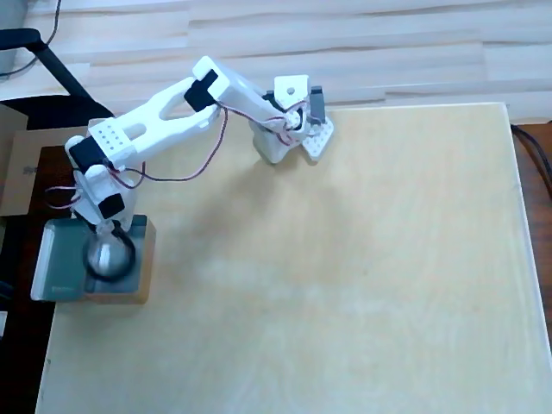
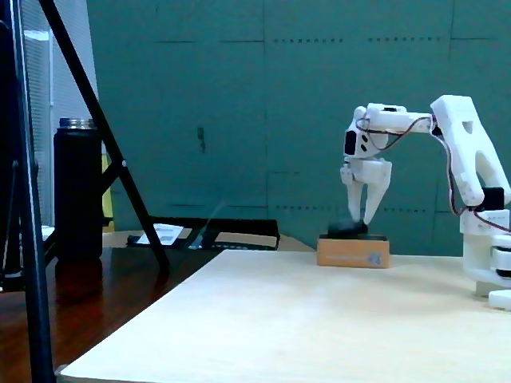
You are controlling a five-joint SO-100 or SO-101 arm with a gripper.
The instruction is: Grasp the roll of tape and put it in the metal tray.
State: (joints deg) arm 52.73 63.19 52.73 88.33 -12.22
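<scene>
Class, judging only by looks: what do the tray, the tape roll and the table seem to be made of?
Metal tray: grey, reflective floor suggests metal; its side looks tan in the fixed view, so uncertain. Roll of tape: dark ring, blurred; material unclear. Table: pale board with faint grain, probably wood or laminate.

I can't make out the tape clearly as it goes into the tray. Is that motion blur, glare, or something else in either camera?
Overhead view: the roll of tape is a smeared grey-black blob over the metal tray, likely motion blur plus reflective metal. Fixed view: the tape is a soft dark smudge at the tray's rim below the gripper; dim backdrop, no glare.
</scene>
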